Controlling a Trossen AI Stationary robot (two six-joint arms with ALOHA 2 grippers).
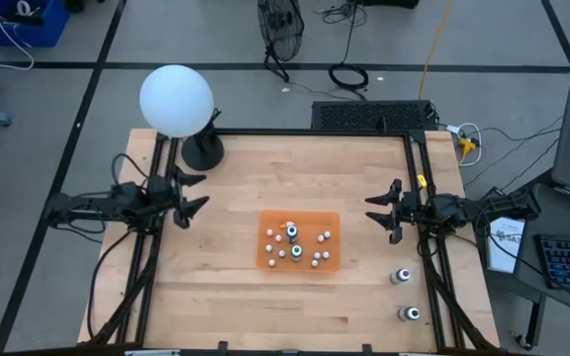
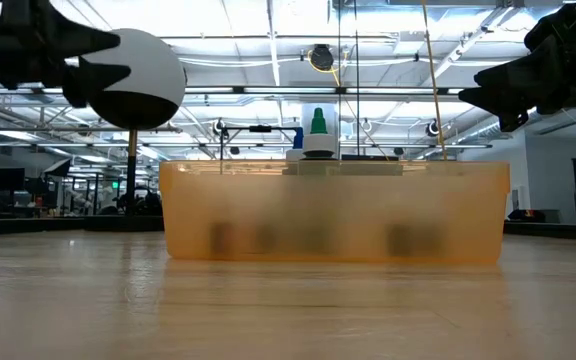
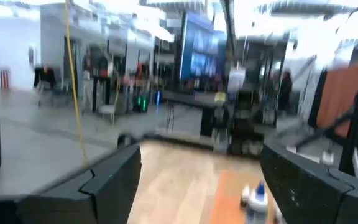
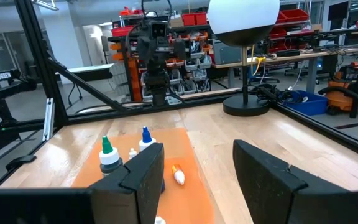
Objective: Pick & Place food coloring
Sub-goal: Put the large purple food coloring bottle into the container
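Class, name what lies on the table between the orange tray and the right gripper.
Nothing: the high view shows bare wood between the orange tray and the right gripper.

Food coloring bottles (image 1: 296,246) in orange tray (image 1: 331,221)

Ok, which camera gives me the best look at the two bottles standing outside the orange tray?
The high view: both loose bottles stand clear on the bare wood, on the right gripper's side of the orange tray. The low view shows the tray but not the loose bottles, and neither wrist view shows them.
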